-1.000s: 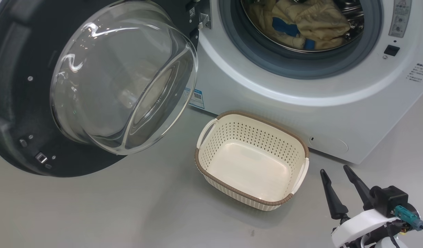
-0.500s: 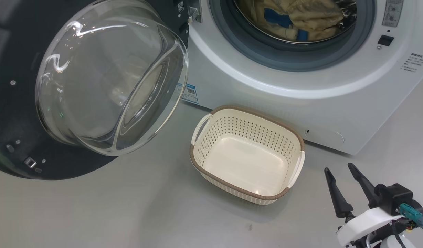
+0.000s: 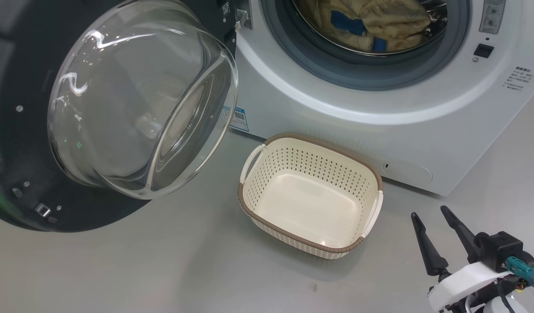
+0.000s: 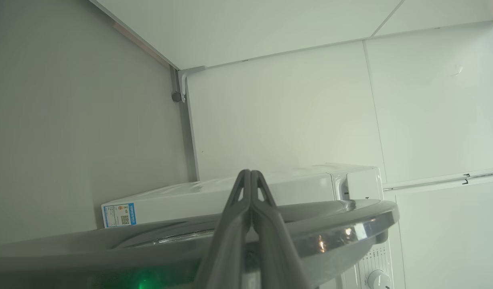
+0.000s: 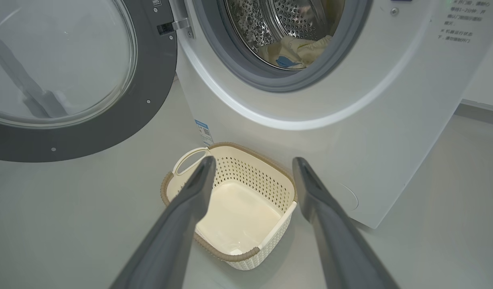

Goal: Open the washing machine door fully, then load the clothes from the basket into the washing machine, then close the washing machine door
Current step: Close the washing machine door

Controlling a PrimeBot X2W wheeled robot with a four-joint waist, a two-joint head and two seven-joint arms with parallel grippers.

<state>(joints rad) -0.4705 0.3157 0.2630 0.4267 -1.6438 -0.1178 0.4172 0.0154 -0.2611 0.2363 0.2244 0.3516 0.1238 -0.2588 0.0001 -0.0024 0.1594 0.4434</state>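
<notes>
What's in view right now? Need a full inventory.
washing machine: one, white, back of the scene on the floor, opening facing the robot
washing machine door: one, black rim with clear glass bowl, swung open on the left
clothes: a pile, piece count unclear, cream-yellow with blue trim, inside the drum
basket: one, cream with brown rim, empty, on the floor before the machine
label sticker: one, blue, machine's lower left corner
floor: grey
right gripper: one, dark fingers, open, lower right, beside the basket
left gripper: one, dark fingers together, by the door's rim, contact unclear
</notes>
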